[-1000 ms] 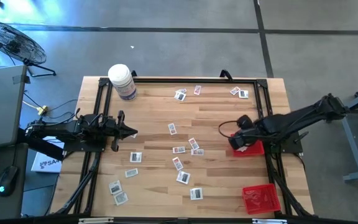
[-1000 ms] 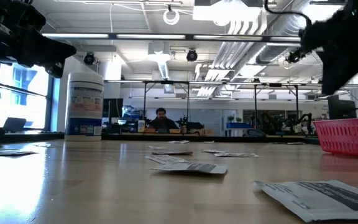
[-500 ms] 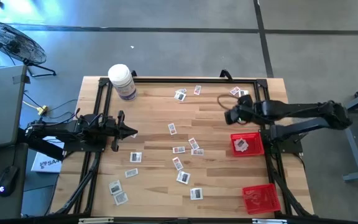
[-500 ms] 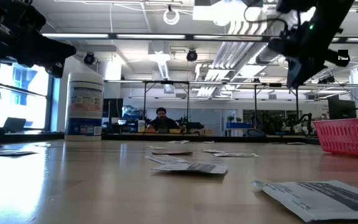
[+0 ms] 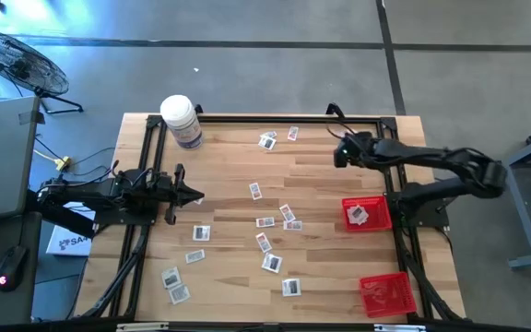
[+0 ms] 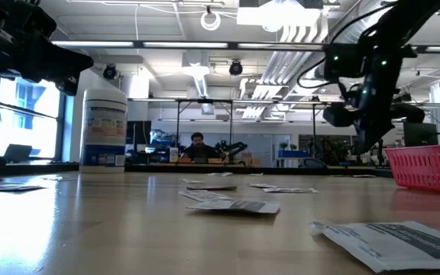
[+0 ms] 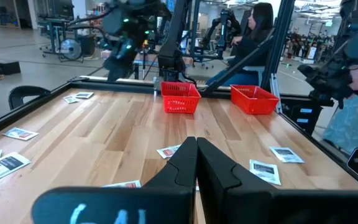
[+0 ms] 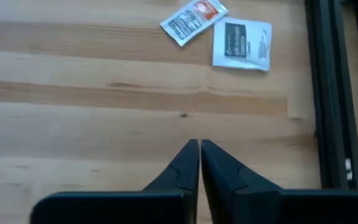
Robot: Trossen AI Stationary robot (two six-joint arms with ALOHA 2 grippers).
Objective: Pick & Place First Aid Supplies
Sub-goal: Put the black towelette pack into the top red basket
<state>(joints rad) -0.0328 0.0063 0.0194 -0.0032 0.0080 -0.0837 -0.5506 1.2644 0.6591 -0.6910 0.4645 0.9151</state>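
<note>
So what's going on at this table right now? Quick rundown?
Right gripper shut, empty, over two packets at the far right corner. Left gripper shut, waiting at left. One packet in the near basket. Nothing blocking.

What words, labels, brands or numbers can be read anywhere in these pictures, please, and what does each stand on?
None can be read with certainty.
White bottle: purple label, print too small to read.
Packets on the table, such as the two by the right gripper, one with red print and one with dark print: print blurred.
Packet in the red basket: too small.
White box beside the table: dark letters, cut off, unreadable.
</note>
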